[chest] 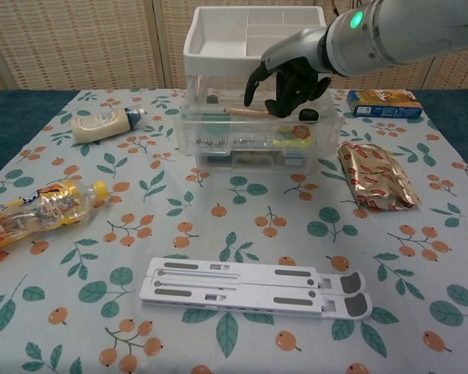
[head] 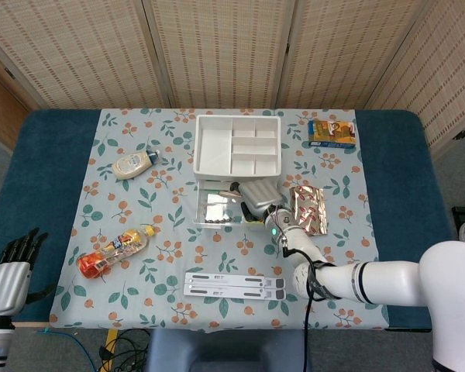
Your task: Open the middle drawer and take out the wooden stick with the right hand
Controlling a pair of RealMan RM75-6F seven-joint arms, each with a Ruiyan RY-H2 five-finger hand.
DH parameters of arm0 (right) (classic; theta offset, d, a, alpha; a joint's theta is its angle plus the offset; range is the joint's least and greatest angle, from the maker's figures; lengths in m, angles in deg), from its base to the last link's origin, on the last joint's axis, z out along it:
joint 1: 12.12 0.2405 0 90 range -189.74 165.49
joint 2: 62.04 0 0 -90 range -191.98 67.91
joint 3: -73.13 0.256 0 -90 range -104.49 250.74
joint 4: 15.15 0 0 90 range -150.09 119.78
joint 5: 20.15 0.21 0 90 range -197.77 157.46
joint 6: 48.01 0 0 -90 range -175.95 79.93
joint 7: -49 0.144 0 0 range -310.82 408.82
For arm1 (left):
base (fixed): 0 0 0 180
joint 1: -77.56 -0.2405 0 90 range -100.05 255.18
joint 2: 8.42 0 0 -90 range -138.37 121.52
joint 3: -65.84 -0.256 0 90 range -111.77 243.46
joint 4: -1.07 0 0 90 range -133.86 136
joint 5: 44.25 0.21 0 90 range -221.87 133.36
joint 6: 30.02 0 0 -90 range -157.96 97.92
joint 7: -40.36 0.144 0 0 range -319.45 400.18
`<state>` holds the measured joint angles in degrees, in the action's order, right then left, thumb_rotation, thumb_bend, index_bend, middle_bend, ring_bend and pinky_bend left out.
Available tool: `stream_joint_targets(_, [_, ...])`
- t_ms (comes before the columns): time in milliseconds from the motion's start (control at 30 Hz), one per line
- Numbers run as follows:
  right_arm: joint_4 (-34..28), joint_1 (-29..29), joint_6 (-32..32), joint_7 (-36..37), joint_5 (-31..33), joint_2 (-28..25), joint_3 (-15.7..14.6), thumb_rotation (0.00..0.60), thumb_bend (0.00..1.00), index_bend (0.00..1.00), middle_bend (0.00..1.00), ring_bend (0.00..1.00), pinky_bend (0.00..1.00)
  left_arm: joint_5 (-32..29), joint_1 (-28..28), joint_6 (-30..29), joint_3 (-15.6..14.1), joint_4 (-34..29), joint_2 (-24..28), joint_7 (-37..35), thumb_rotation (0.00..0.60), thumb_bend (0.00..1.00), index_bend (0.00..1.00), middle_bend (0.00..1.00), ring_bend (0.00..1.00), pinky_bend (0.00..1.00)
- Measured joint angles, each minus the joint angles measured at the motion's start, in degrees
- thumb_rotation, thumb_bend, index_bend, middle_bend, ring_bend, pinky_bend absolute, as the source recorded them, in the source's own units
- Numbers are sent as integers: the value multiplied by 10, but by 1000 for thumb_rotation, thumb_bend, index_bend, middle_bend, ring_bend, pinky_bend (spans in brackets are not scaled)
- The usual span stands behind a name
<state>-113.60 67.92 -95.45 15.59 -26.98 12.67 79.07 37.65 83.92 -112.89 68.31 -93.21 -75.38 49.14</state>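
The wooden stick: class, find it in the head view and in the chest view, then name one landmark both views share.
Head view: the wooden stick lies in the open drawer, just left of the right hand.
Chest view: the wooden stick lies across the open drawer, under the right hand.
Shared landmark: the white divided tray on top of the drawer unit.

staged test room: woven folding screens (head: 217,46) behind a cloth-covered table (head: 46,155).
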Motion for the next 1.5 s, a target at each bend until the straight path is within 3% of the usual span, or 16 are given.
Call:
stream_joint_targets(567, [-8,3,6,-5,-11,9,0,600,727,208,964,1000,1000,-2,-3,-2,1,5,0,-6,600,136,98,67,100,106])
stream_joint_targets(667, [-6,0,2,-2,-19,9,2,600,687,208,963,1000,1000,-2,-4,-2,1,5,0,-6,600,136,98,67,100,106])
stream_joint_targets(833, [0,-7,-12,3,-49,14,6,600,468,225,964,1000,1000,-3,-4,-2,2,5,0,-6,600,136,98,67,100,106])
stream_joint_targets(967, [3,-15,-26,9,-85,17,10,600,361,254,965,1000,1000,-3,-4,-2,2,5,0,-7,600,136,98,67,100,106])
stream_joint_targets(1267, [10,-34,-41,6,-167,22,11,600,354,320,972,1000,1000,-3,-3,0,3,7,-1,-9,600,136,98,67,100,106])
stream_joint_targets(1500, [40,-29,-48,-52,-202,38,-14,600,353,332,972,1000,1000,-5,-4,-1,4,8,0,-11,600,136,98,67,100,106])
